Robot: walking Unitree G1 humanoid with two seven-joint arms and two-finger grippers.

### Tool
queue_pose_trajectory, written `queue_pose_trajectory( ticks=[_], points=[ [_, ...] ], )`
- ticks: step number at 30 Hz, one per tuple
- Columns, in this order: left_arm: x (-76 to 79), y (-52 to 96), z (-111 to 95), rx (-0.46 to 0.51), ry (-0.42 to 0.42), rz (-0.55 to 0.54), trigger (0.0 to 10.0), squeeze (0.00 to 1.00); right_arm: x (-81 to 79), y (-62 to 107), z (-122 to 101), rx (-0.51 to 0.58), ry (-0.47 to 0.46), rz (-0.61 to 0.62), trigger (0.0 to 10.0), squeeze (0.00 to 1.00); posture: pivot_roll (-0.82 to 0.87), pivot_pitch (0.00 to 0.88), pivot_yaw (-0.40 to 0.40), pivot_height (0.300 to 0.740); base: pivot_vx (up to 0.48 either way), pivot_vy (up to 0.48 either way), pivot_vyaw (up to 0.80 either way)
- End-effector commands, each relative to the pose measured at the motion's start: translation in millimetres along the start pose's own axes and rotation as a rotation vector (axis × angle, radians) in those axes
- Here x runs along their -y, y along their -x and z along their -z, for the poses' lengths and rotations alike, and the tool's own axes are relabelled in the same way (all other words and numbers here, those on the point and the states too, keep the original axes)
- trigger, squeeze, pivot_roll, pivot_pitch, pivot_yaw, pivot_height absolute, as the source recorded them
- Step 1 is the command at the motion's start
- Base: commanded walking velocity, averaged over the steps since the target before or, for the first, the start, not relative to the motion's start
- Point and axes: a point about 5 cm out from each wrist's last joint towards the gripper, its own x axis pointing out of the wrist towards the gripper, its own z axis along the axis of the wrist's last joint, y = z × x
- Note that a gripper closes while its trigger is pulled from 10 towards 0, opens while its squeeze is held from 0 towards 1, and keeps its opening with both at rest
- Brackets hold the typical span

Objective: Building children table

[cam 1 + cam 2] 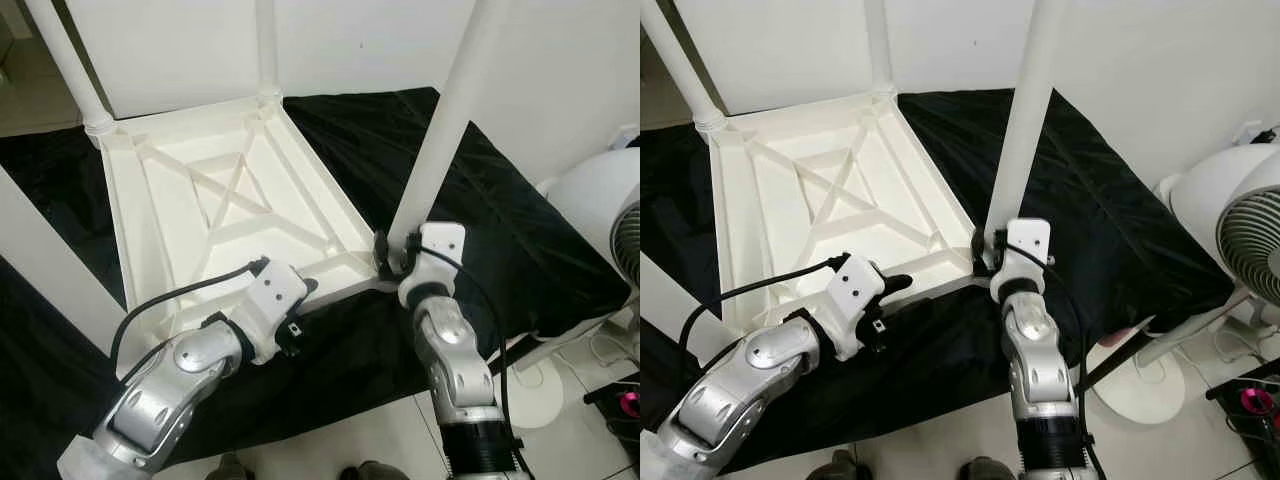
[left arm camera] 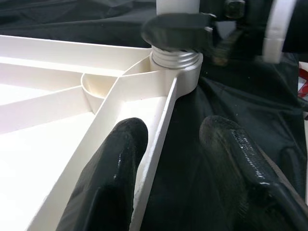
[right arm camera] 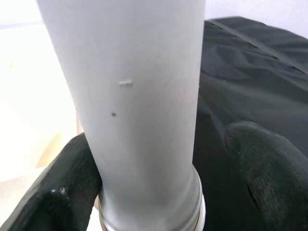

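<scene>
Right gripper (image 1: 392, 256) jaws straddle the upright leg (image 1: 440, 130) base loosely; left gripper (image 2: 183, 159) jaws sit open over the tabletop (image 1: 215, 200) rim.

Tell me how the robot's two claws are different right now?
The left claw straddles the flat rim of the upside-down white table top, one finger each side. The right claw sits around the upright table leg near its base. The left arm reaches low and slanted; the right points forward. Both have black fingers.
</scene>
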Motion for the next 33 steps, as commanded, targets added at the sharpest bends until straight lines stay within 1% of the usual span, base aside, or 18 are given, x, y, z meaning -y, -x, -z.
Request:
queue_pose_trajectory(
  ticks=[1,4,5,7,8,9,10,12,13,14,16,17,20,27,28,29,30,33],
  points=[
    [2.9,2.2,-2.2,-0.001,-0.003,0.073,10.0,0.00,9.0,3.0,-1.8,0.025,0.006,-0.029,10.0,0.00,-0.07,0.060,-0.001,0.740,0.000,0.000,0.00],
    [5.2,2.5,-2.7,-0.003,-0.003,0.082,10.0,0.00,19.2,4.3,-4.6,0.056,0.019,-0.129,10.0,0.00,-0.08,0.047,0.013,0.740,0.000,0.000,0.00],
    [5.2,2.5,-2.7,-0.003,-0.003,0.082,10.0,0.00,19.2,4.3,-4.6,0.056,0.019,-0.129,10.0,0.00,-0.08,0.047,0.013,0.740,0.000,0.000,0.00],
    [7.6,2.0,-3.5,0.000,-0.006,0.098,10.0,0.00,26.4,1.6,-9.9,0.072,0.049,-0.236,10.0,0.00,-0.07,0.048,0.015,0.740,0.000,0.000,0.00],
    [7.6,2.0,-3.5,0.000,-0.006,0.098,10.0,0.00,26.4,1.6,-9.9,0.072,0.049,-0.236,10.0,0.00,-0.07,0.048,0.015,0.740,0.000,0.000,0.00],
    [6.8,1.5,-3.8,0.001,-0.006,0.097,10.0,0.00,28.2,-0.4,-11.3,0.065,0.062,-0.342,10.0,0.00,-0.07,0.039,0.023,0.740,0.000,0.000,0.00],
    [6.2,1.2,-3.9,0.001,-0.007,0.095,10.0,0.00,28.9,-1.9,-11.2,0.058,0.078,-0.383,10.0,0.00,-0.07,0.039,0.023,0.740,0.000,0.000,0.00],
    [5.0,0.8,-4.7,0.002,-0.009,0.094,10.0,0.00,28.2,-5.7,-10.7,0.041,0.100,-0.450,10.0,0.00,-0.07,0.040,0.029,0.740,0.000,0.000,0.00],
    [5.0,0.8,-4.7,0.002,-0.009,0.094,10.0,0.00,28.2,-5.7,-10.7,0.041,0.100,-0.450,10.0,0.00,-0.07,0.040,0.029,0.740,0.000,0.000,0.00],
    [4.4,0.5,-5.0,0.003,-0.009,0.094,10.0,0.00,27.5,-7.8,-10.5,0.032,0.107,-0.481,10.0,0.00,-0.07,0.038,0.031,0.740,0.000,0.000,0.00],
    [3.5,0.3,-6.3,0.005,-0.013,0.100,10.0,0.00,23.0,-18.1,-11.8,0.016,0.156,-0.569,10.0,0.00,-0.07,0.036,0.038,0.740,0.000,0.000,0.00],
    [3.5,0.3,-6.3,0.005,-0.013,0.100,10.0,0.00,23.0,-18.1,-11.8,0.016,0.156,-0.569,10.0,0.00,-0.07,0.036,0.038,0.740,0.000,0.000,0.00],
    [2.8,0.6,-8.5,0.006,-0.021,0.109,10.0,0.00,20.8,-33.6,-14.2,-0.003,0.221,-0.661,10.0,0.00,-0.06,0.035,0.032,0.740,0.000,0.000,0.00],
    [4.0,2.3,-9.4,0.010,-0.018,0.101,10.0,0.00,24.1,-38.1,-10.6,-0.034,0.241,-0.723,10.0,0.00,-0.05,0.040,0.019,0.740,0.000,0.000,0.00],
    [5.3,2.0,-9.7,0.013,-0.017,0.102,10.0,0.00,25.3,-38.4,-9.6,-0.038,0.241,-0.725,0.7,0.00,-0.05,0.039,0.016,0.740,0.000,0.000,0.00],
    [6.2,1.6,-10.0,0.015,-0.015,0.101,10.0,0.00,26.1,-38.6,-8.7,-0.043,0.238,-0.727,0.7,0.00,-0.05,0.039,0.016,0.740,0.000,0.000,0.00],
    [7.0,1.3,-10.4,0.016,-0.014,0.101,10.0,0.00,26.9,-39.0,-8.0,-0.046,0.234,-0.731,0.0,0.00,-0.04,0.041,0.011,0.740,0.000,0.000,0.00],
    [8.0,1.2,-10.6,0.018,-0.013,0.102,10.0,0.00,27.6,-38.7,-7.0,-0.051,0.231,-0.738,0.0,0.00,-0.04,0.040,0.009,0.740,0.000,0.000,0.00]
  ],
)
